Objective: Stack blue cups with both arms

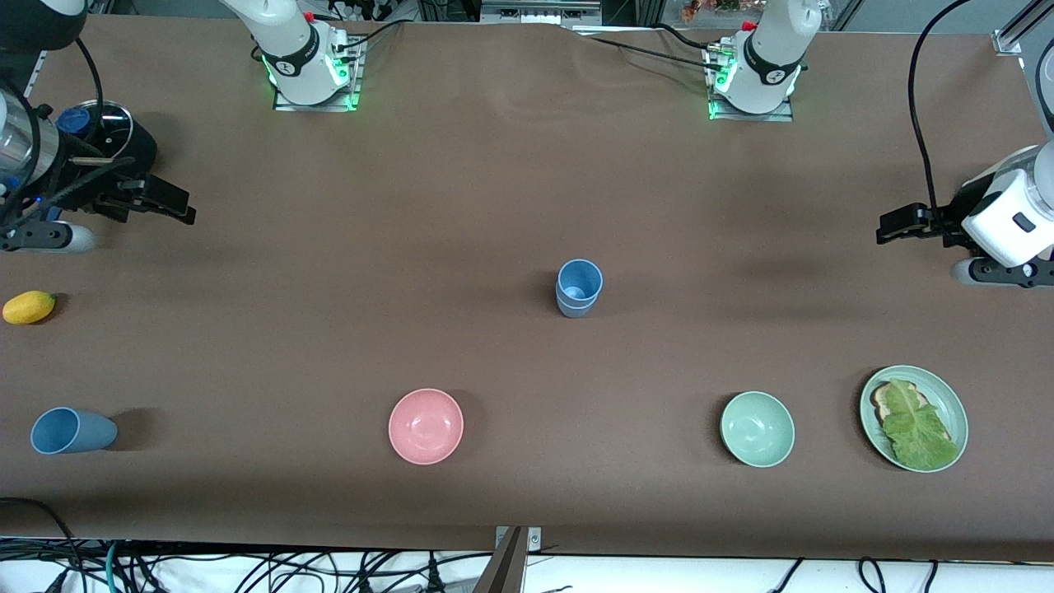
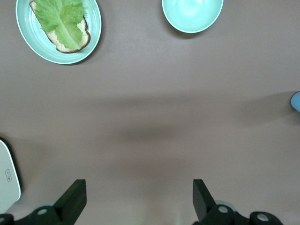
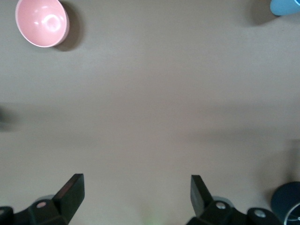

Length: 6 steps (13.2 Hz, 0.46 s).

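We see the stacked blue cups (image 1: 579, 287) mid-table, pink bowl (image 1: 426, 426) and green bowl (image 1: 757, 429) nearer the camera than them. Left gripper (image 2: 137, 199) and right gripper (image 3: 136, 197) both gape, empty, waiting over the table's ends.

You have three blue cups, two nested upright mid-table (image 1: 579, 287) and one standing on its own (image 1: 72, 431), two bowls, pink (image 1: 426, 426) and pale green (image 1: 757, 429), one plate (image 1: 955, 408), one lemon (image 1: 29, 307), two grippers, left (image 1: 893, 224) and right (image 1: 177, 206).
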Available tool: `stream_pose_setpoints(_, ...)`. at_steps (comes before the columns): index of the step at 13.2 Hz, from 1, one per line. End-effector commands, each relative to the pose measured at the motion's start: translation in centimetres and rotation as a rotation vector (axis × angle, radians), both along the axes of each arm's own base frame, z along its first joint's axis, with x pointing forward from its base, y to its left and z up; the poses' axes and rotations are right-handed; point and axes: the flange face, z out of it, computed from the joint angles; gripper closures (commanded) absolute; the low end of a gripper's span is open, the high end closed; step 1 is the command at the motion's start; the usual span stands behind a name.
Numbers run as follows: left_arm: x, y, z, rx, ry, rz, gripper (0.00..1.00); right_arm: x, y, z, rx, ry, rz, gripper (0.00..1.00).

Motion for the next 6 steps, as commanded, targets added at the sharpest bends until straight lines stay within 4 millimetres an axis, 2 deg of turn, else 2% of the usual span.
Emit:
stream_pose_setpoints(1,-0.1,-0.2,0.1,-0.021,0.006,-0.022,0.00,-0.1,0.3,-0.2,-0.028,0.006,0.015,0.00)
stream_pose_setpoints(6,0.0,-0.1,-0.2,-0.021,0.011,-0.028,0.00,-0.5,0.3,0.9,-0.022,-0.008,0.026,0.00)
